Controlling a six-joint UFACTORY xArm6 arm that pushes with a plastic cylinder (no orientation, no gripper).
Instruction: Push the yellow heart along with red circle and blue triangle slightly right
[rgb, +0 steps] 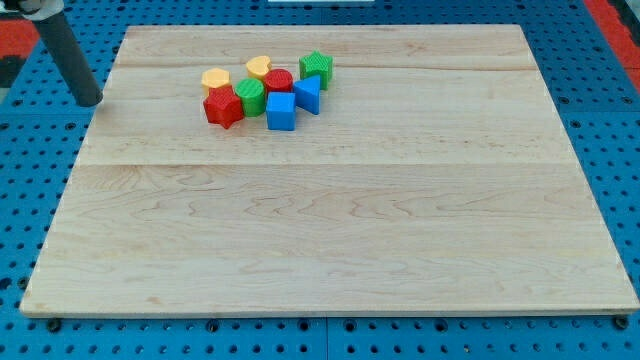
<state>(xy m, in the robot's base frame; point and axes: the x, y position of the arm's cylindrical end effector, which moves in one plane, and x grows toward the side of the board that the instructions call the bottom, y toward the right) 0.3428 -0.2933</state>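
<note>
- Camera view: my tip (90, 101) sits at the view's upper left, just off the left edge of the wooden board (330, 240), over the blue pegboard (20, 150). There is no gripper here to be wide or narrow, only the bare rod, and it touches no block.
- Camera view: the blocks form one tight cluster near the board's top, left of centre, well apart from my tip and to its right, at about the same height in the view.
- Camera view: the yellow heart (259, 67) lies at the cluster's top, with the red circle (279, 81) just below and right of it, and the blue triangle (308, 94) further right again.
- Camera view: a yellow block (215, 79), a red block (223, 107) and a green block (250, 96) stand between my tip and those three; a blue cube (281, 111) sits at the bottom and a green block (316, 67) at the upper right.
- Camera view: the rod leans up toward the view's top left corner. I judge a rightward push must start at the heart's left side, so the tip would have to pass above the yellow block first or it drags the others along.
</note>
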